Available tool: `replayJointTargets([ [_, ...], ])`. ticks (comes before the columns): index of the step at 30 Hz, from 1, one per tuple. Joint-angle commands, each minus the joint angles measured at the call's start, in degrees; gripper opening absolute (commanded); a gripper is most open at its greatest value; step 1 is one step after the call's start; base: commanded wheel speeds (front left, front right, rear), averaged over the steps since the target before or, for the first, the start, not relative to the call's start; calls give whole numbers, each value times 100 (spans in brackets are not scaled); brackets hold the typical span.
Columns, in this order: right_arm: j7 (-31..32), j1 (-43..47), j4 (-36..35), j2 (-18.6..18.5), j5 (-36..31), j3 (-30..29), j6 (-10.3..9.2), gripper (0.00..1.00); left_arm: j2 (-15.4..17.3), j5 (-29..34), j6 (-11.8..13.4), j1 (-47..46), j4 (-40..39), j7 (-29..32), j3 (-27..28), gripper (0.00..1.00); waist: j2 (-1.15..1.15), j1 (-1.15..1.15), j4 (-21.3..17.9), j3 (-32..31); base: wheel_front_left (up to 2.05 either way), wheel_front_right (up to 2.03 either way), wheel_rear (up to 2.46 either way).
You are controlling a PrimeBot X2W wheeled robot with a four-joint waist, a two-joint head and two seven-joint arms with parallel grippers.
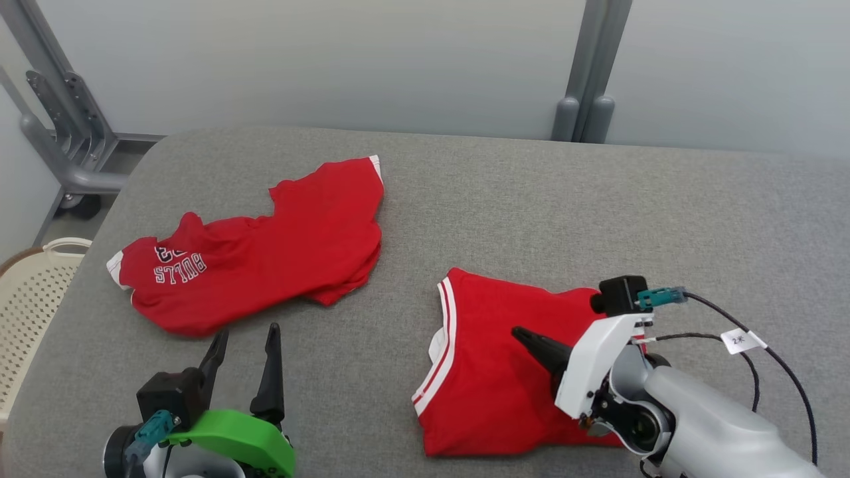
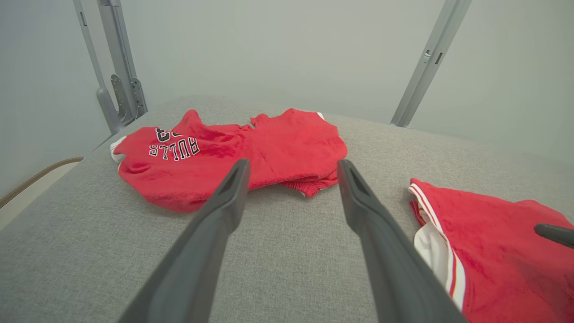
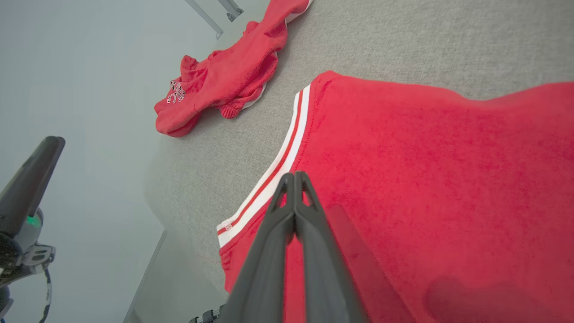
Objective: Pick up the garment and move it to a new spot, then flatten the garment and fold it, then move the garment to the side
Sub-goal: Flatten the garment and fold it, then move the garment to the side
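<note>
Jaws of the right gripper (image 1: 521, 332) are seen pressed together, with nothing pinched between them, while those of the left gripper (image 1: 246, 332) are spread wide and nothing is held there. The right gripper's shut fingers are laid low over a folded red garment with a white-and-red striped trim (image 1: 485, 385), their tips pointed toward the striped edge. Whether the cloth is actually touched cannot be told, though a soft shadow is cast on the fabric just beside the fingers in the right wrist view. This folded garment is found on the near right part of a grey fabric-covered table (image 1: 531, 192), laid flat in a roughly rectangular shape, its striped trim turned toward the table's middle. A crumpled red jersey with white "BULLS" lettering (image 1: 279, 245) is spread on the left part of the same table, well apart from the folded garment, and the lettering is seen upside down in the head view. The left gripper is held above the bare grey surface near the table's front edge, just short of the crumpled jersey, with its fingers pointed at it. A cream perforated plastic basket (image 1: 30, 299) is glimpsed beside the table's left edge, lower than the tabletop; its inside is cut off by the frame, so its contents cannot be told. Grey metal frame posts (image 1: 591, 73) are seen behind the table, against a pale wall
</note>
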Motion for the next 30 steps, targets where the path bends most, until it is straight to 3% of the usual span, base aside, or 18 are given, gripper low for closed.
replayJointTargets([
  [1,-58,5,-41,-94,-61,-52,2,75,5,19,1,42,-13,-11,26,100,0,0,-77,-10,0,0,0],
  [2,-93,20,-71,-161,-86,-110,2,100,5,19,7,53,-16,-13,34,100,0,0,-111,-9,0,0,0],
  [11,-455,338,-286,-702,-474,-733,2,100,-18,38,6,95,-38,-28,37,100,0,0,-337,-10,0,0,0],
  [20,-242,762,-397,-906,-711,-1333,2,100,30,49,11,91,-67,-19,32,100,0,0,-554,5,0,0,0],
  [27,491,689,-191,-753,-911,-1681,2,100,58,66,6,1,-89,11,22,100,0,0,-670,98,0,0,0],
  [30,1141,525,74,-650,-885,-1766,2,100,63,77,2,-69,-101,17,21,100,0,0,-675,185,0,0,0],
])
